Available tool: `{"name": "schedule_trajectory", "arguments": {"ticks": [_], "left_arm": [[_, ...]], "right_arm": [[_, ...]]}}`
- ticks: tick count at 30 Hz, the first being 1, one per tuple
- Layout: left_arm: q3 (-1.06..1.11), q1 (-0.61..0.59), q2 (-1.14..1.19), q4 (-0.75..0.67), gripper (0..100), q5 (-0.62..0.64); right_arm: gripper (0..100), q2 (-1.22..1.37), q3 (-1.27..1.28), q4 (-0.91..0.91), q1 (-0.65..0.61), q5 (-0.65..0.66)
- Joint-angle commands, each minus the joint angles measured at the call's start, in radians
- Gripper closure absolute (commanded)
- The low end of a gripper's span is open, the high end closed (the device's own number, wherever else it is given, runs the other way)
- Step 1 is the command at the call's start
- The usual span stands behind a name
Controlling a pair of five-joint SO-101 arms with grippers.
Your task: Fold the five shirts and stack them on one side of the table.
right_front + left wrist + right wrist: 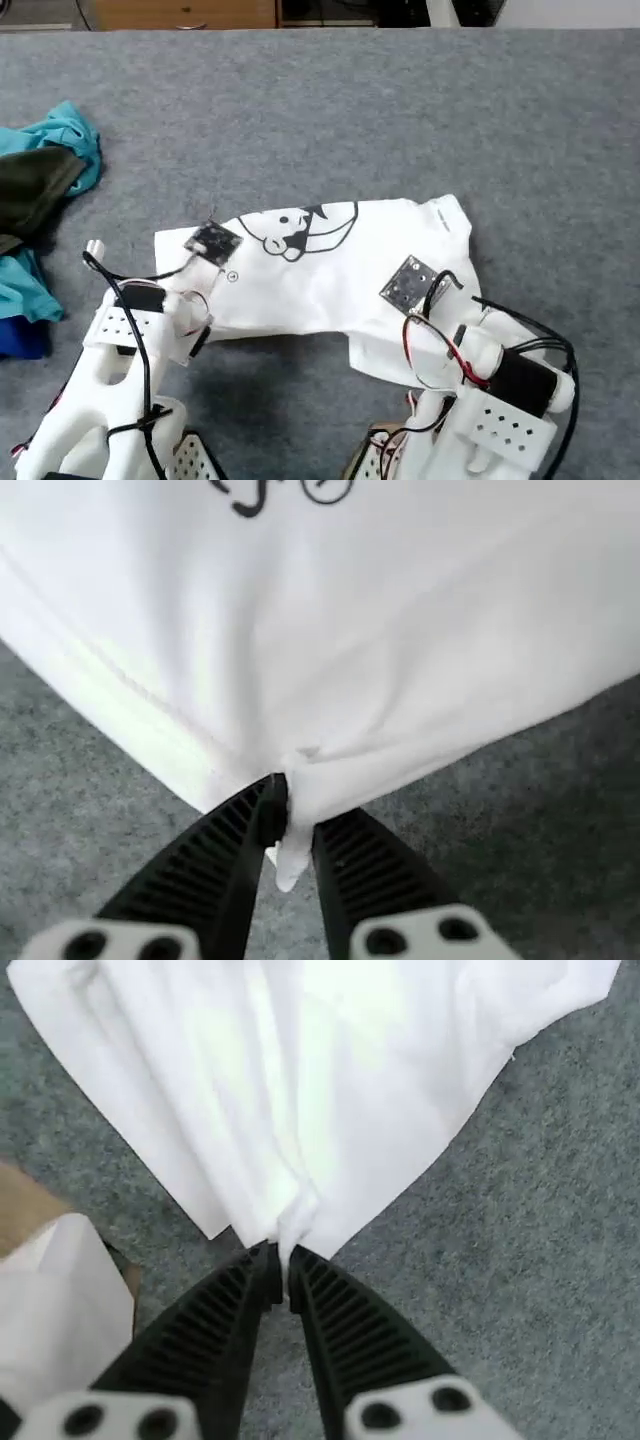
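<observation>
- Grip: left gripper (287, 815) clamped on white shirt (320, 275) edge, cloth fanning ahead.
- Right gripper (282, 1260) pinches its edge too; paired hold probably for even fold.
- Other shirts (40, 190) heaped to the left of left gripper.

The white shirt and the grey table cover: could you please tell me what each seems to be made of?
The white shirt looks like soft, matte knit fabric, perhaps cotton: it drapes and puckers into folds where pinched. The table cover looks like grey felt or short-pile carpet: fuzzy, flecked surface.
</observation>
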Motion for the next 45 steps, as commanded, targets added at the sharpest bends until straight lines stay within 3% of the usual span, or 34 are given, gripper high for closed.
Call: {"name": "schedule_trajectory", "arguments": {"ticks": [1,6,10,15,19,22,26,31,34,38,45], "left_arm": [[-0.034,0.048,-0.018,0.023,98,-0.008],[-0.091,0.028,-0.018,0.097,82,-0.002],[-0.169,-0.08,-0.008,0.106,81,-0.003],[-0.262,-0.203,-0.015,0.114,81,-0.005],[-0.334,-0.215,-0.016,0.155,81,-0.006],[-0.371,-0.192,-0.016,0.212,81,-0.008],[-0.382,-0.184,-0.018,0.233,81,-0.009],[-0.381,-0.181,-0.012,0.218,87,0.008],[-0.341,-0.16,-0.007,0.086,98,0.144],[-0.261,-0.121,-0.005,-0.133,97,0.331],[-0.218,-0.061,0.182,-0.328,98,0.358]], "right_arm": [[96.3,0.001,-0.001,-0.003,0.016,0.011],[73.8,-0.001,-0.007,0.005,0.016,0.032],[61.0,-0.001,-0.01,0.002,0.016,0.075],[71.0,-0.001,-0.039,-0.023,-0.002,0.063],[98.9,0.012,-0.041,-0.104,-0.097,-0.083],[94.2,0.035,-0.028,-0.127,-0.197,-0.16],[98.9,0.159,-0.028,-0.183,-0.298,-0.267],[99.5,0.426,-0.031,-0.339,-0.332,-0.344],[99.5,0.61,-0.07,-0.408,-0.332,-0.382],[99.5,0.845,-0.189,-0.44,-0.335,-0.431],[99.6,1.07,-0.302,-0.437,-0.46,-0.488]]}}
